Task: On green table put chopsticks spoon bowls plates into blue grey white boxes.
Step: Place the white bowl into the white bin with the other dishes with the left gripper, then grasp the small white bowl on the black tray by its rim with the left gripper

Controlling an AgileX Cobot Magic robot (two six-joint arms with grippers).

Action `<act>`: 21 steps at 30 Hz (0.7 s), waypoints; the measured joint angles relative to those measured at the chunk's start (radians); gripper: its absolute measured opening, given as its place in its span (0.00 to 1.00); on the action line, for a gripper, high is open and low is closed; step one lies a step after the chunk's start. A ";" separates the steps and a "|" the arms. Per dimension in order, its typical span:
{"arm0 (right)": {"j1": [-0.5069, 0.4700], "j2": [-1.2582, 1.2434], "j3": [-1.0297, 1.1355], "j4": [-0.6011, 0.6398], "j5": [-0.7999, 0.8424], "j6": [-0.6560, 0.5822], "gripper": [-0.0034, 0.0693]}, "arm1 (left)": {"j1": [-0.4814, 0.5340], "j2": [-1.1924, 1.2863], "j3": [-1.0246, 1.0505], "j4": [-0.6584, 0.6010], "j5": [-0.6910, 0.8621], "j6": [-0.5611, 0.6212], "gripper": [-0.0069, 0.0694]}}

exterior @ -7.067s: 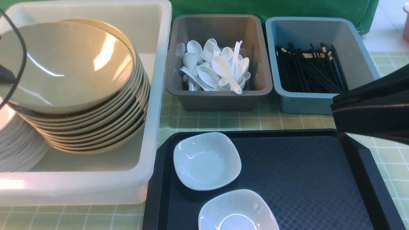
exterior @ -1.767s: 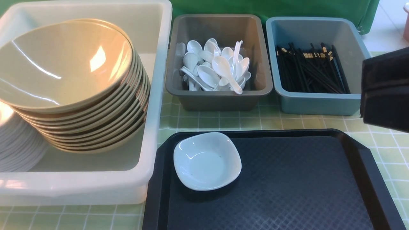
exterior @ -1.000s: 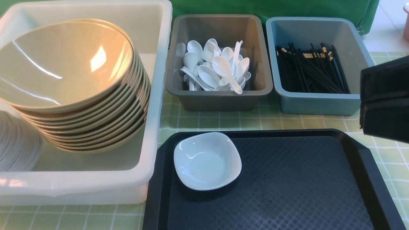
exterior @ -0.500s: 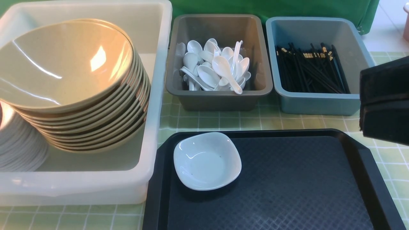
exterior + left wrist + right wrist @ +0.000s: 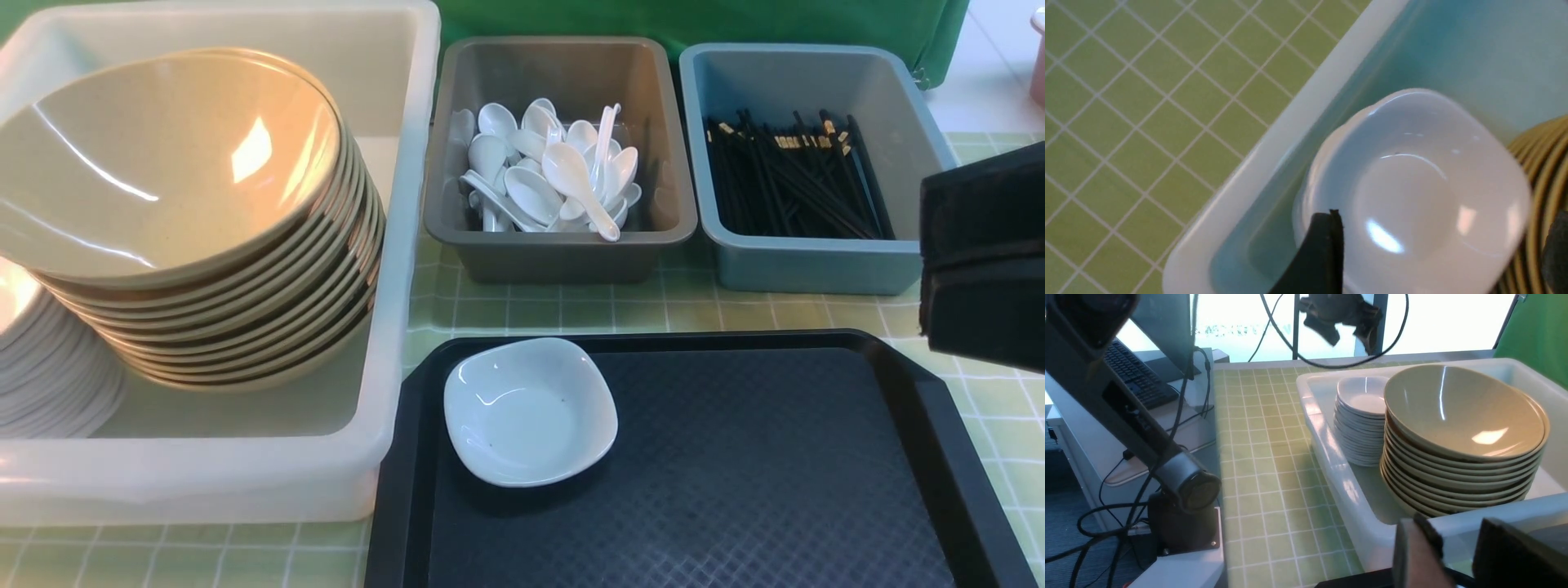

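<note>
Hanging spread, left fingers (image 5: 1323,253) are leaving the tray's (image 5: 775,490) other plate (image 5: 1412,183) stacked; right fingers (image 5: 1414,555) are gaping empty; one plate (image 5: 529,412) is waiting.

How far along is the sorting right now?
Done: spoons lie in the grey box, chopsticks in the blue box, and bowls plus a plate stack sit in the white box.
In hand: nothing. The left gripper hangs open over that stack, and the right gripper is open near the black tray.
Left: one white plate on the tray.
</note>
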 joint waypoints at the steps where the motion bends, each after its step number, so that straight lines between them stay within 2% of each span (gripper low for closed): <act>1: 0.000 0.000 0.000 0.000 0.000 0.000 0.36 | -0.038 -0.020 -0.005 -0.015 0.005 0.024 0.95; 4: 0.000 0.000 0.000 0.000 0.000 0.000 0.37 | -0.146 -0.052 -0.010 -0.050 0.028 0.101 0.91; 5: 0.000 0.000 0.000 -0.008 0.000 0.000 0.37 | -0.224 -0.069 -0.012 -0.073 0.056 0.156 0.88; 12: 0.000 0.000 0.000 -0.056 0.001 0.011 0.37 | -0.578 -0.084 -0.013 -0.158 0.167 0.325 0.74; 16: 0.000 0.000 0.000 -0.094 0.005 0.047 0.37 | -0.737 -0.068 -0.013 -0.207 0.177 0.370 0.68; 21: 0.000 0.000 0.000 -0.101 0.011 0.069 0.37 | -0.871 0.002 -0.014 -0.216 0.173 0.367 0.68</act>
